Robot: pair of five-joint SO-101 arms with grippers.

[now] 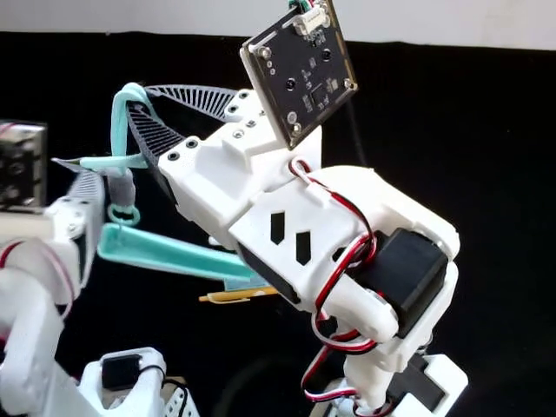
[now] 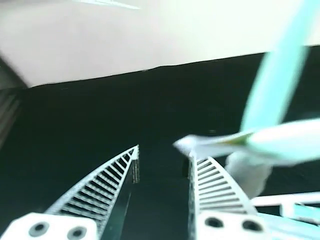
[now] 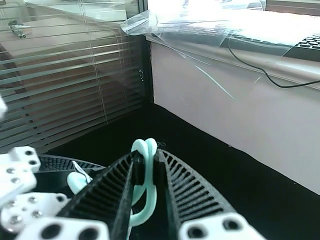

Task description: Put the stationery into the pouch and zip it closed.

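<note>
The teal pouch (image 1: pixel 165 252) hangs tilted in the air. Its teal loop (image 1: pixel 122 113) runs up into my right gripper (image 1: pixel 136 97), whose black ribbed fingers are shut on it. The right wrist view has the loop (image 3: pixel 145 200) pinched between those fingers at the gripper tip (image 3: pixel 146 157). My left gripper (image 1: pixel 87 178) sits just beside the pouch's upper end. In the left wrist view its white ribbed fingers stand open (image 2: pixel 162 157) with nothing between them. A pale tab with a teal strap (image 2: pixel 215 141) lies just past one fingertip. A yellow stationery item (image 1: pixel 239 295) shows under the pouch.
The table (image 1: pixel 452 130) is covered in black cloth. A pale wall (image 3: pixel 240 105) runs along its far edge, with window blinds (image 3: pixel 65 75) beside it. The right arm's white body (image 1: pixel 304 234) blocks much of the table's middle in the high view.
</note>
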